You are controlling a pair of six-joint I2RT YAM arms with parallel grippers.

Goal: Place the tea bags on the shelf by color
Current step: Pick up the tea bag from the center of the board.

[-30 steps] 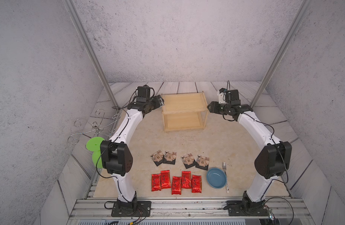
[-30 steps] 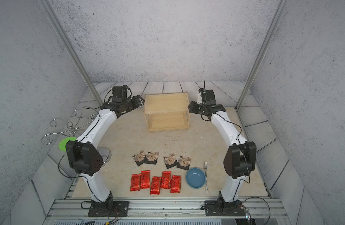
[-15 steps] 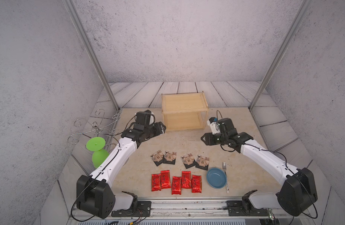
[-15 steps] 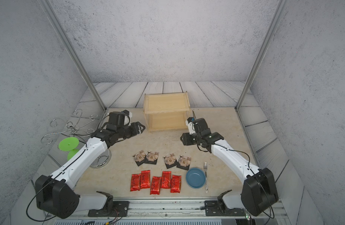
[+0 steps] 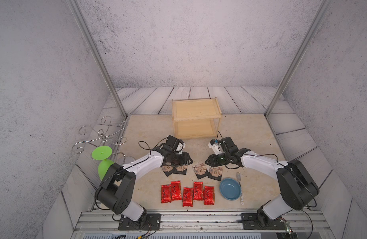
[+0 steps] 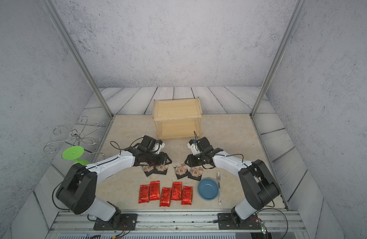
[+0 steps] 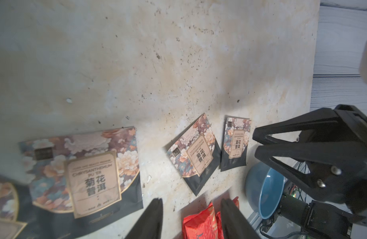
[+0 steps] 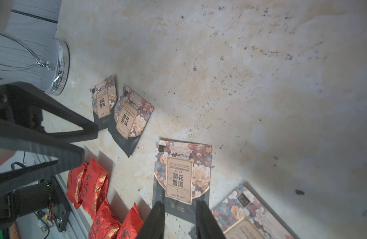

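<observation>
- My left gripper (image 7: 191, 200) is open, jaws well apart and holding nothing, low over the beige worktop (image 7: 137, 72). A squarish black tea bag with a beige label (image 7: 83, 171) lies flat just beside one finger.
- My right gripper (image 8: 180, 203) has its jaws narrowly apart. They straddle the dark end of a second black tea bag (image 8: 181, 175); I cannot tell whether they touch it.
- The five glossy red foil tea bags (image 5: 187, 196) lie in a row behind both grippers, toward my bases.
- The pale wooden two-tier shelf (image 5: 196, 119) stands ahead of both grippers, apart from every tea bag.
</observation>
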